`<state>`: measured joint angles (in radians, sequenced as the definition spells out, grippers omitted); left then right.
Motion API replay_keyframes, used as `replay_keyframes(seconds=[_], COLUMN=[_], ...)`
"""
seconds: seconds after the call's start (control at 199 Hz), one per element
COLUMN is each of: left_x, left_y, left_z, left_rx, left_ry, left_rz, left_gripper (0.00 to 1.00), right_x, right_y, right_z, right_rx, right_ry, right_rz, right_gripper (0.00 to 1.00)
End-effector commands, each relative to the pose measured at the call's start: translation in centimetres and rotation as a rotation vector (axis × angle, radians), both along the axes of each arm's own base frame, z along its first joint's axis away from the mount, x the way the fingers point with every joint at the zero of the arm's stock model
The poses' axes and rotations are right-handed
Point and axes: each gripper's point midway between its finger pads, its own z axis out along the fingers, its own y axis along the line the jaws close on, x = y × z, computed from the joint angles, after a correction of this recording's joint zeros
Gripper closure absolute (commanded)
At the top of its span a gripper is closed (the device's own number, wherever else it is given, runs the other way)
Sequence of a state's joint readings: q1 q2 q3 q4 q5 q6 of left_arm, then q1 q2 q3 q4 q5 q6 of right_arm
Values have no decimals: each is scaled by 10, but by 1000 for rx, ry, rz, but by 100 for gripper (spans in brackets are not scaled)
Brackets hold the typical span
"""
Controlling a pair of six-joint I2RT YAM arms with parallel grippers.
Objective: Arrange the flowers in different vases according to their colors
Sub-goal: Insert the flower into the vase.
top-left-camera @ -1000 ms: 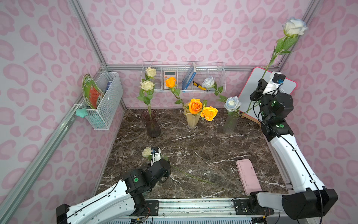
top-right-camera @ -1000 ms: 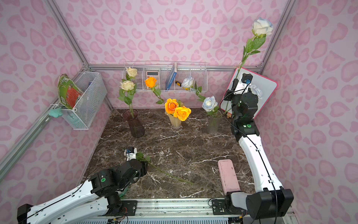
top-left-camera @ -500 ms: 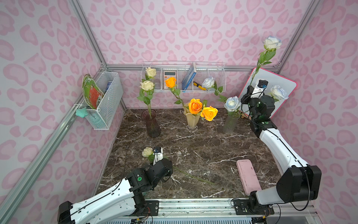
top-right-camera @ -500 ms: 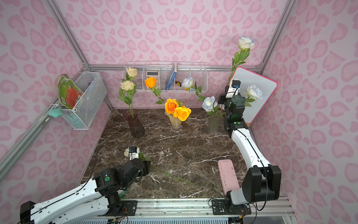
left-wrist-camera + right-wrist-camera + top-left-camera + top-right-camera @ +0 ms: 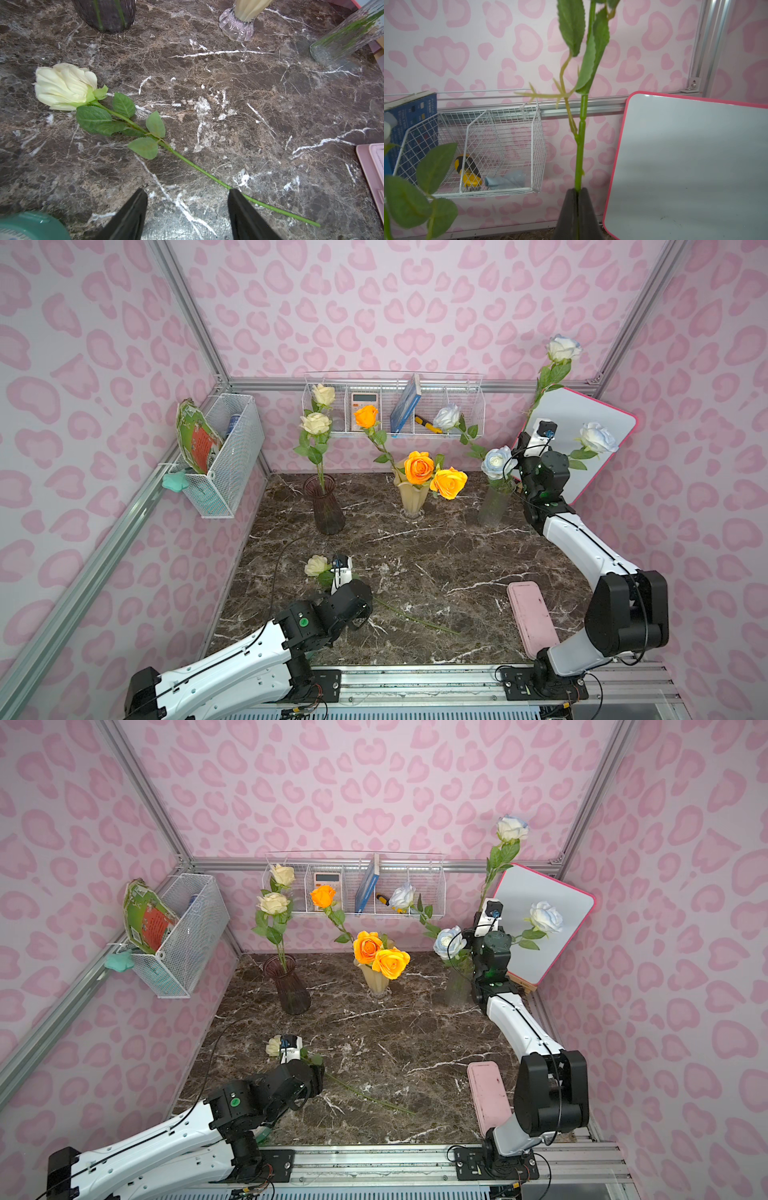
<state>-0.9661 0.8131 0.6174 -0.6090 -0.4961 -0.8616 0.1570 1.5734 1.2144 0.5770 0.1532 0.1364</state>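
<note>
Pink heart-patterned walls enclose a dark brown marble tabletop [image 5: 436, 556] veined in white, framed by aluminium rails. On the left wall a white wire basket [image 5: 224, 456] holds a green-and-red printed card whose writing is too small to read; on the back wall a second wire rack [image 5: 395, 406] carries a calculator [image 5: 365, 400], a blue book [image 5: 405, 406] with illegible print and a yellow-and-black tool [image 5: 468, 172].

Three vases stand in a row near the back: from left, a dark ribbed vase [image 5: 328, 506] with two cream roses [image 5: 316, 423], a pale yellow vase [image 5: 412, 493] with three orange roses [image 5: 419, 466], and a clear cylinder vase [image 5: 494, 506] with three blue-tinged white roses [image 5: 496, 458]. A further cream rose [image 5: 64, 87] lies flat on the marble at front left, its stem running toward the front.

Just in front of that stem hovers the left gripper [image 5: 187, 216], its jaws spread, one fingertip [image 5: 234, 193] at the stem in the wrist view; contact cannot be told. At right, beside the clear vase and before a pink-rimmed whiteboard [image 5: 582, 435], the right gripper [image 5: 578, 193] is pressed together on the stem of a tall blue-tinged rose [image 5: 562, 349], held upright. A pink case [image 5: 532, 622] lies at front right.
</note>
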Motion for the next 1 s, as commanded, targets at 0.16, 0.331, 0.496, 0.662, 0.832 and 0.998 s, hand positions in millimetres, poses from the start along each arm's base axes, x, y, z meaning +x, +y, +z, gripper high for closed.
replay_keyframes(seconds=[0.16, 0.331, 0.496, 0.662, 0.832, 0.998], left_x=[2, 3, 4, 5, 5, 5], left_y=[4, 2, 1, -1, -1, -2], left_z=[-2, -2, -3, -4, -6, -7], left_rx=[36, 35, 32, 37, 31, 29], left_ry=[19, 17, 16, 16, 13, 13], left_rz=[36, 33, 33, 32, 28, 27], left_gripper=[33, 33, 33, 33, 33, 33], right_x=[2, -1, -3, 1, 3, 0], right_y=[1, 5, 4, 5, 4, 5], right_z=[3, 33, 48, 25, -10, -26], right_rx=[4, -8, -33, -40, -33, -27], right_ry=[-49, -88, -104, -74, -46, -34], right_rz=[-8, 3, -4, -2, -12, -10], right_gripper=[100, 100, 100, 100, 100, 100])
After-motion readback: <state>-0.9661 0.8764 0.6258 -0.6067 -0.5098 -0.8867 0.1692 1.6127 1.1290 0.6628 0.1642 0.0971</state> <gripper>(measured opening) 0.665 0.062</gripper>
